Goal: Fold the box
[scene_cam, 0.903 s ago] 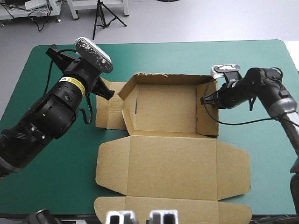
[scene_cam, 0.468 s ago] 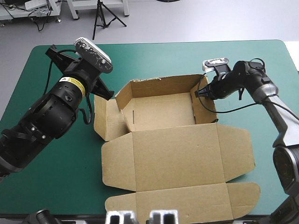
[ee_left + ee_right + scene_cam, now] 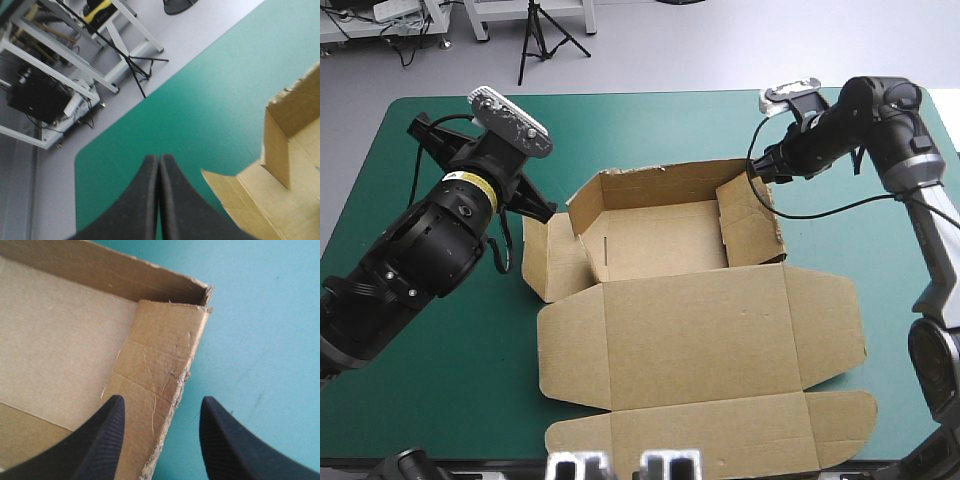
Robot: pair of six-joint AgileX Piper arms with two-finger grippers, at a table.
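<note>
The brown box (image 3: 665, 240) sits mid-table as an open tray. Its back wall (image 3: 650, 185) is raised and its lid (image 3: 700, 340) lies flat toward the near edge. The right side wall (image 3: 745, 215) leans inward. The left side flap (image 3: 545, 255) stands half raised. My right gripper (image 3: 757, 170) hovers open above the right wall's far corner, and that wall's edge (image 3: 160, 350) lies under the gap between its fingers (image 3: 107, 430), untouched. My left gripper (image 3: 545, 205) is shut and empty beside the left flap (image 3: 250, 200), pointing over the cover.
The teal-green cover (image 3: 650, 125) runs from the box to the table's far edge and shows on both sides of it. The lid's tuck flap (image 3: 720, 435) reaches close to the near edge.
The box shifted a little. The right gripper, earlier against the right wall, has lifted back toward the far right, leaving that wall leaning inward. The left arm barely moved.
</note>
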